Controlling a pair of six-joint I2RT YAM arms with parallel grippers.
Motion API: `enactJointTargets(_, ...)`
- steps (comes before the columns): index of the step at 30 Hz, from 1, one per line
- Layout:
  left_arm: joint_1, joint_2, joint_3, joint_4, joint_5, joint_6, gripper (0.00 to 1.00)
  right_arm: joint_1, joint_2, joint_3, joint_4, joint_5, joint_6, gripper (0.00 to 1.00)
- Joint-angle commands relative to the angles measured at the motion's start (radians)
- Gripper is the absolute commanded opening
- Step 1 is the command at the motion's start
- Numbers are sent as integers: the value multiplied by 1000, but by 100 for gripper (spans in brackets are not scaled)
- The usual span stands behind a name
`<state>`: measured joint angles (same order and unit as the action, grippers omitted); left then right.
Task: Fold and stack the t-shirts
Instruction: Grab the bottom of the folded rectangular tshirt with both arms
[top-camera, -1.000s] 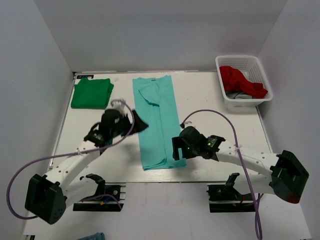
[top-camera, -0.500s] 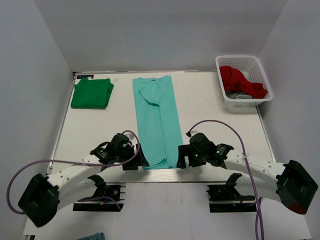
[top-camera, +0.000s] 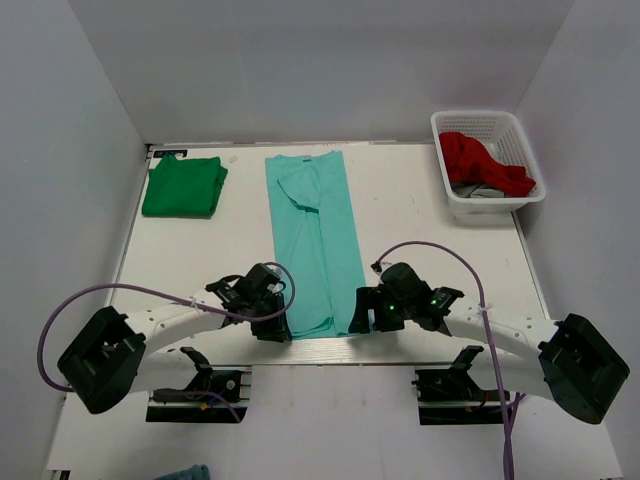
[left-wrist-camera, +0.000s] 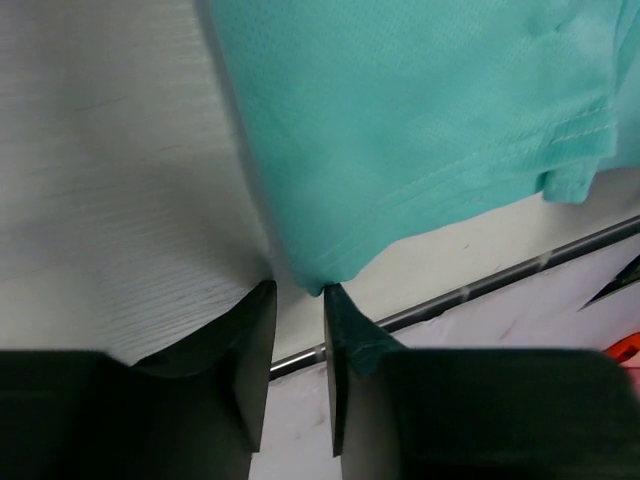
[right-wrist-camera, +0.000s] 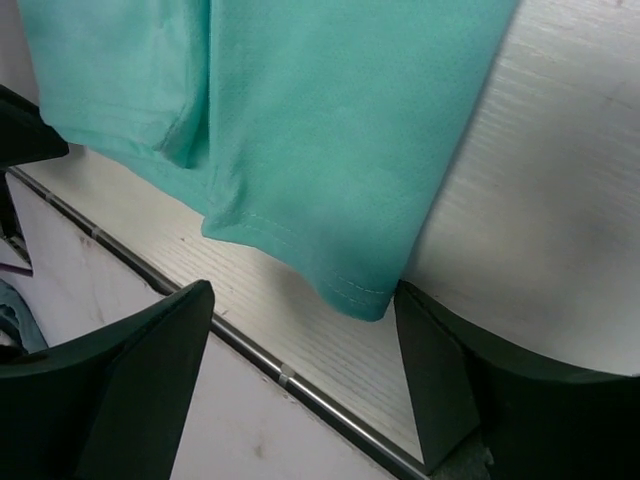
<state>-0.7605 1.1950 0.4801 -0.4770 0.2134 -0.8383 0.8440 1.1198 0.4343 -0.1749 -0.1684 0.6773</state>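
Note:
A teal t-shirt (top-camera: 312, 240) lies as a long narrow strip down the middle of the table, its hem at the near edge. My left gripper (top-camera: 277, 325) is low at the hem's left corner. In the left wrist view the jaws of that gripper (left-wrist-camera: 300, 290) stand a narrow gap apart, with the corner of the teal t-shirt (left-wrist-camera: 420, 120) right at their tips. My right gripper (top-camera: 362, 318) is at the hem's right corner. It stands wide open (right-wrist-camera: 303, 290), the corner of the teal t-shirt (right-wrist-camera: 330, 130) between its fingers. A folded green t-shirt (top-camera: 183, 186) rests at the far left.
A white basket (top-camera: 490, 210) at the far right holds a red t-shirt (top-camera: 480, 160) and some grey cloth. The table's metal front rail (right-wrist-camera: 290, 375) runs just below both grippers. White walls close in the table on three sides.
Both arms came down and toward the near edge, to the teal shirt's hem corners. The left jaws narrowed from wide open to a small gap. The right jaws closed slightly.

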Motion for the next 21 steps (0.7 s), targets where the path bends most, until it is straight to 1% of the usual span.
enactJointTargets(1,-13,58,6,-5,-89,21,31,-17,20,-28,-17,-20,8,78)
enactJointTargets(2,-13,58,18,-5,-89,30,27,-16,21,-25,-20,-19,8,76)
enactJointTargets(3,-13,67,18,-5,-89,30,21,-20,20,-26,-23,-19,5,67)
enactJointTargets(5,-13,67,18,-5,-98,30,2,-23,26,-29,-26,-16,4,56)
enactJointTargets(6,-13,67,29,4,-98,30,0,-25,26,-31,-21,-11,2,45)
enactJointTargets(7,-13,67,29,5,-98,30,0,-26,29,-29,0,-8,-4,41)
enactJointTargets(8,-13,55,41,5,-98,30,0,-26,37,-25,3,-3,-7,28)
enactJointTargets(9,-13,46,41,5,-98,41,0,-29,41,-19,8,-3,-21,20)
enactJointTargets(11,-13,35,66,14,-77,41,0,-33,57,26,-5,10,-31,0)
enactJointTargets(15,-13,-8,95,26,-63,41,0,-31,67,110,-12,32,-85,0)
enactJointTargets(21,-2,-17,195,-60,-176,7,0,-42,106,242,-43,118,-108,0)
